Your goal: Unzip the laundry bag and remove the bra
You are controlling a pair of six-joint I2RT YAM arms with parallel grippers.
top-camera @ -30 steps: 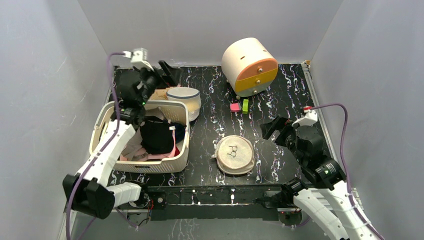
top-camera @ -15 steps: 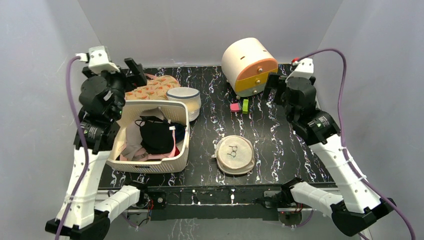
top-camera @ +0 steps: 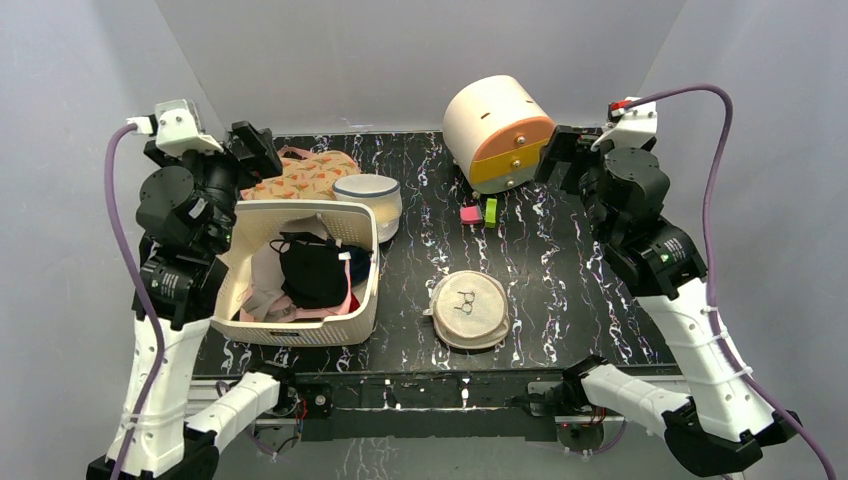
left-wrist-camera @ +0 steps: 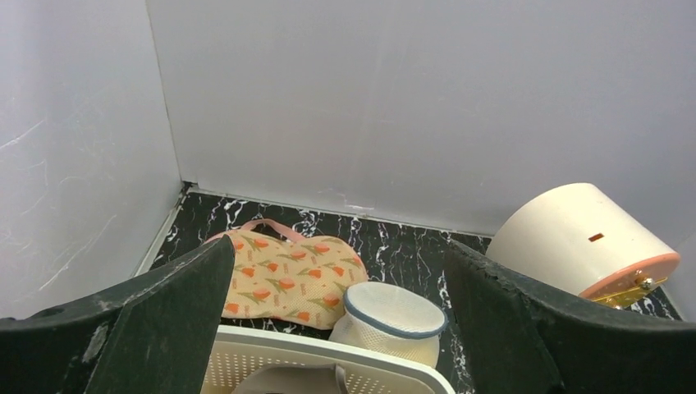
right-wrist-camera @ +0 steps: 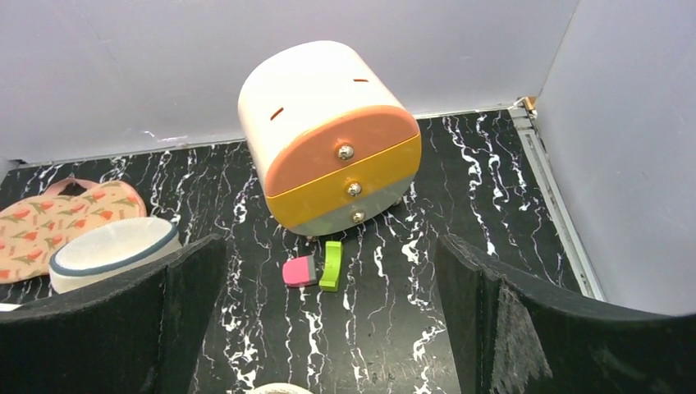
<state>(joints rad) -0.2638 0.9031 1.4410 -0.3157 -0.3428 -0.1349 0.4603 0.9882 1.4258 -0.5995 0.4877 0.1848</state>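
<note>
The laundry bag (top-camera: pixel 468 308), a squat cream-white mesh cylinder with a small black bra drawing on its flat top, sits on the black marbled table near the front centre. It looks closed, and no bra shows. Only a sliver of its rim shows at the bottom of the right wrist view (right-wrist-camera: pixel 279 388). My left gripper (top-camera: pixel 255 150) is open and empty, high at the back left, far from the bag. My right gripper (top-camera: pixel 560 155) is open and empty, high at the back right. Both wrist views show spread black fingers, the left (left-wrist-camera: pixel 338 271) and the right (right-wrist-camera: pixel 330 263).
A white perforated basket (top-camera: pixel 300 330) of clothes, with a black garment on top, stands at the left. Behind it are a white round tub with a dark rim (top-camera: pixel 367 195) and a floral orange pouch (top-camera: pixel 305 175). A cream drawer unit (top-camera: pixel 500 130) stands at the back, with a pink block (top-camera: pixel 470 213) and a green block (top-camera: pixel 491 210) before it.
Both arms have risen and swung: the left sideways to the back left, the right from the front right to the back right. The bag has not moved.
</note>
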